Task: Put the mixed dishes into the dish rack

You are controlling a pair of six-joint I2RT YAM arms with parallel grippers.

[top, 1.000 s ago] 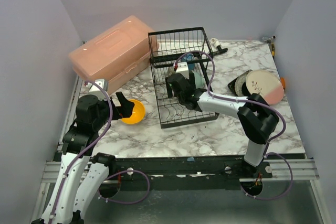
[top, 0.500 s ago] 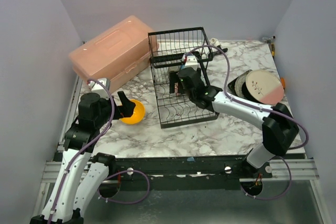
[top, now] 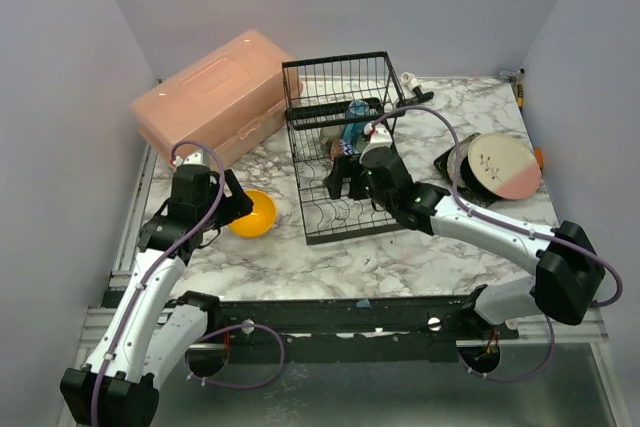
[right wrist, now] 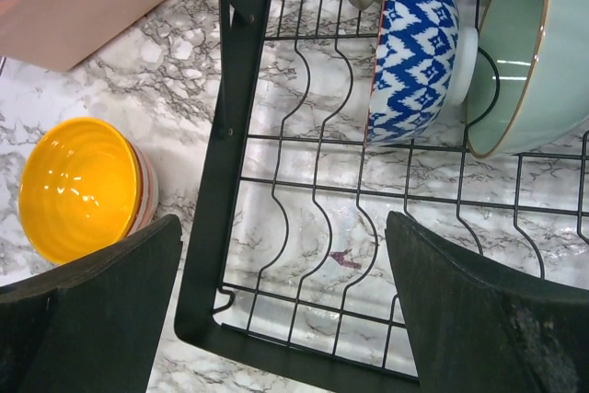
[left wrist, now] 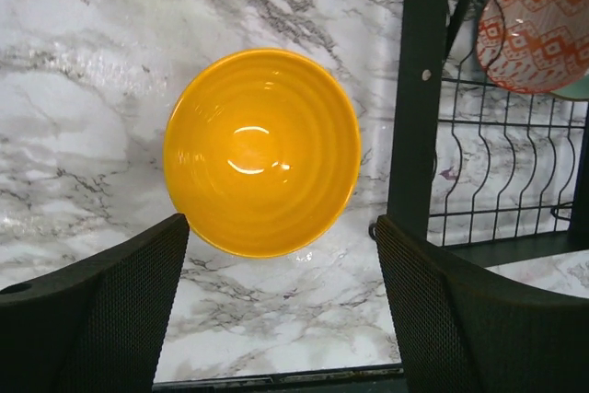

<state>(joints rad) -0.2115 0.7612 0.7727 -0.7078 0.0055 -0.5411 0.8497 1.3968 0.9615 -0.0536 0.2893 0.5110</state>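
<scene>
A yellow bowl [left wrist: 262, 152] sits upright on the marble table just left of the dish rack [top: 340, 212]. My left gripper [left wrist: 281, 223] hangs open above the bowl's near rim, nothing between its fingers; from the top it [top: 236, 205] is at the bowl's [top: 253, 213] left edge. My right gripper [right wrist: 283, 223] is open and empty over the middle of the rack. A blue-patterned bowl [right wrist: 414, 52] and a mint green bowl [right wrist: 529, 52] stand on edge in the rack. A red-patterned bowl [left wrist: 538, 20] is also in it. The yellow bowl [right wrist: 74, 186] shows left of the rack.
A salmon-pink plastic box [top: 210, 102] lies at the back left, close to the rack. A pink-cream plate [top: 503, 165] rests on a dark plate [top: 455, 159] at the right. Walls close the table on three sides.
My left arm has come down at the yellow bowl and its jaws have narrowed slightly. My right gripper has risen over the rack, empty, leaving the blue-patterned bowl there.
</scene>
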